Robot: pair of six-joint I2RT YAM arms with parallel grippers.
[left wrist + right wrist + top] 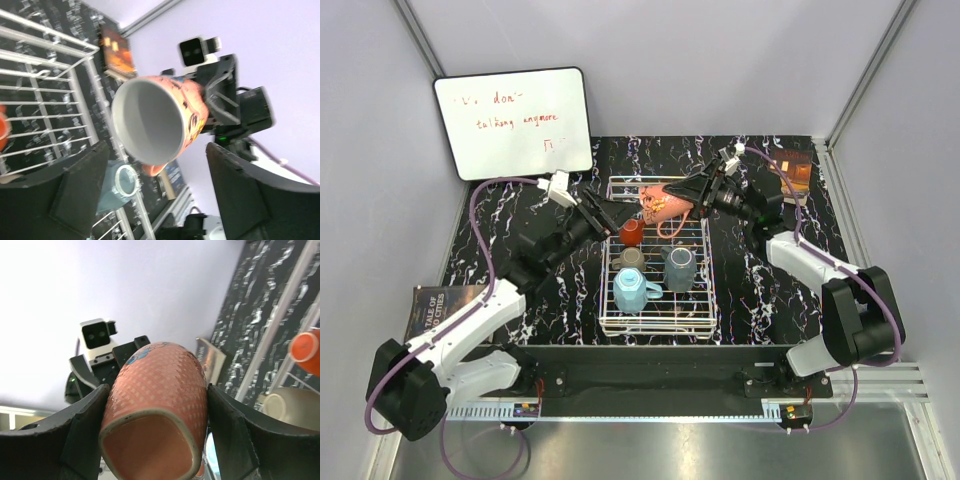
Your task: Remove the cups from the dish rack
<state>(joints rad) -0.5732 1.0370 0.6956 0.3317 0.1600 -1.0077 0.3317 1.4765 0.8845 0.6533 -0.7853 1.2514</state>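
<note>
Right wrist: salmon mug (160,390) w/ dimpled glaze in right gripper (157,432).

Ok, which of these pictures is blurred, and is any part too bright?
Left wrist view: motion blur, the dish rack wires and the salmon mug look smeared. Right wrist view: sharper, the mug's dimpled skin reads clearly, but the wall behind is washed out. Top view: crisp, evenly lit, no strong glare.
</note>
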